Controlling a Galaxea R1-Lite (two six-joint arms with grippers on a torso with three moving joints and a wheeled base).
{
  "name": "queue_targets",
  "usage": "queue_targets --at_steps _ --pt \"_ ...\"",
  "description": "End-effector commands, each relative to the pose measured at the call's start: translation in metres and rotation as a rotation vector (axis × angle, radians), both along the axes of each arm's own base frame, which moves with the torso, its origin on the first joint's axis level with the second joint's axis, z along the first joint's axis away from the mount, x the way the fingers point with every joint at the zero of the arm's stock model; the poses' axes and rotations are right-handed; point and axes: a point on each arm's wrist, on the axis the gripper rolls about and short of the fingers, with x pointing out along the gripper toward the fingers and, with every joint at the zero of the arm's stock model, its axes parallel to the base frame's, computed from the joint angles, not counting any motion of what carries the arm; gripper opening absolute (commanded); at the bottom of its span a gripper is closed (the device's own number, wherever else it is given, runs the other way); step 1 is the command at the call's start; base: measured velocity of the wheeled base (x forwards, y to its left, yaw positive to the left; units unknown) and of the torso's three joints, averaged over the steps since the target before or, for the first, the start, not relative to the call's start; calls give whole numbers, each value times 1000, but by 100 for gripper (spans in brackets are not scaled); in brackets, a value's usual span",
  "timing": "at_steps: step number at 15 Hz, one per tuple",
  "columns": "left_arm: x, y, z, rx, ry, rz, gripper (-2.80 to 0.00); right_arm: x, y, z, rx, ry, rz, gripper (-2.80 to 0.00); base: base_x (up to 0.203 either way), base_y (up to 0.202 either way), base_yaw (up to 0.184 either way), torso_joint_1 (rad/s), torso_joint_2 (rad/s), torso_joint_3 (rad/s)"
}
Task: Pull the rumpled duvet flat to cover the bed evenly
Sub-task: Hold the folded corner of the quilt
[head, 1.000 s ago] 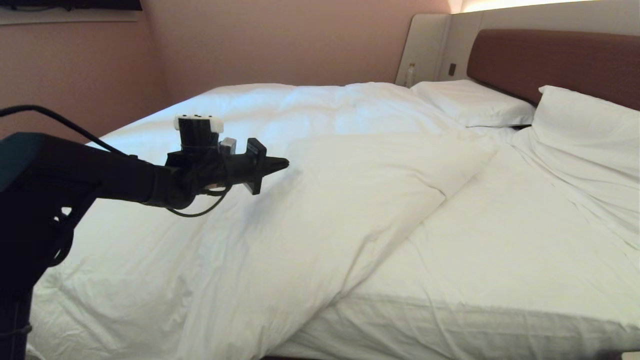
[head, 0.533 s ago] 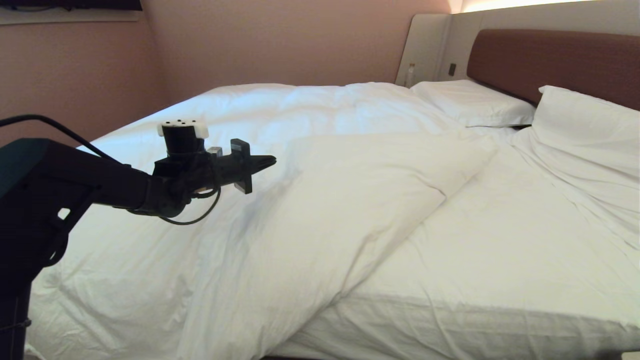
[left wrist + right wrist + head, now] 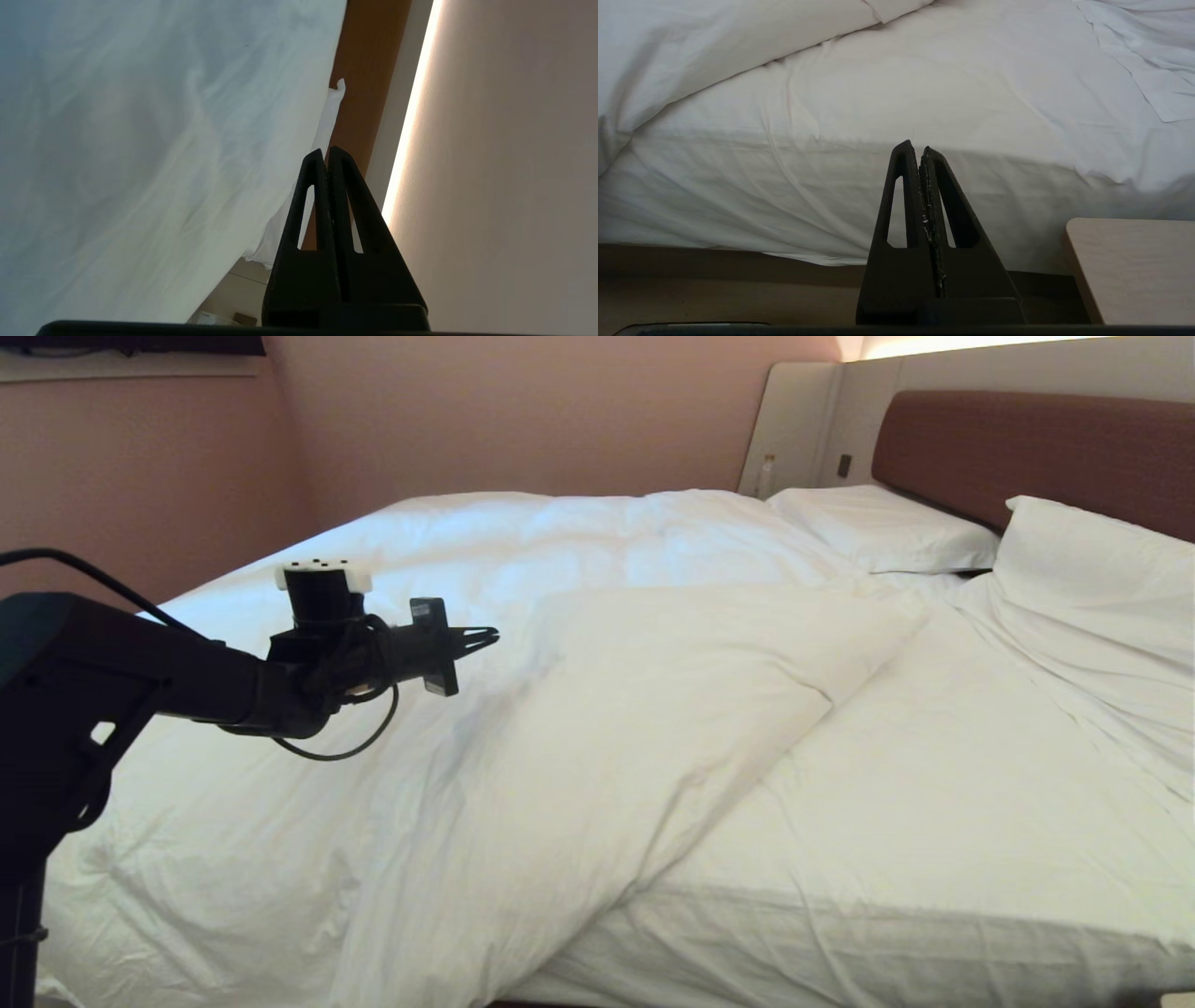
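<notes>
Left end effector (image 3: 487, 637), clenched on nothing, hovers level above the duvet (image 3: 523, 728) on the near-left part of the bed (image 3: 934, 933). Over the last second it has drawn back toward the robot and rolled about its wrist, so its closed fingers now show side by side. No cloth is pinched; the duvet lies exactly as before, bunched on the left half with one corner folded back, leaving the fitted sheet (image 3: 934, 784) bare on the near right. Judged from this, the arm is repositioning between pulls, and the folded corner still wants drawing toward the pillows (image 3: 887, 527). Right end effector (image 3: 922, 156), likewise clenched and empty, is parked low beside the mattress edge, near a wooden tabletop (image 3: 1134, 266).
</notes>
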Motion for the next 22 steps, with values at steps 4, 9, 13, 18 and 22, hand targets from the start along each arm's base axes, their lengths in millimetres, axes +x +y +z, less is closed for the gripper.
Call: queue_targets --at_steps 4,9,13,18,22 --pt "-7 1 9 -77 95 8 -280 0 0 0 0 0 0 -280 0 0 0 0 0 0" --pt "-17 2 9 -28 193 6 -280 0 0 0 0 0 0 -280 0 0 0 0 0 0" --pt "-19 0 6 117 42 -32 -280 0 0 0 0 0 0 -280 0 0 0 0 0 0" --pt "-27 0 3 166 -110 -45 -280 0 0 0 0 0 0 -280 0 0 0 0 0 0" --pt "-25 0 0 167 -101 -45 -280 0 0 0 0 0 0 -280 0 0 0 0 0 0"
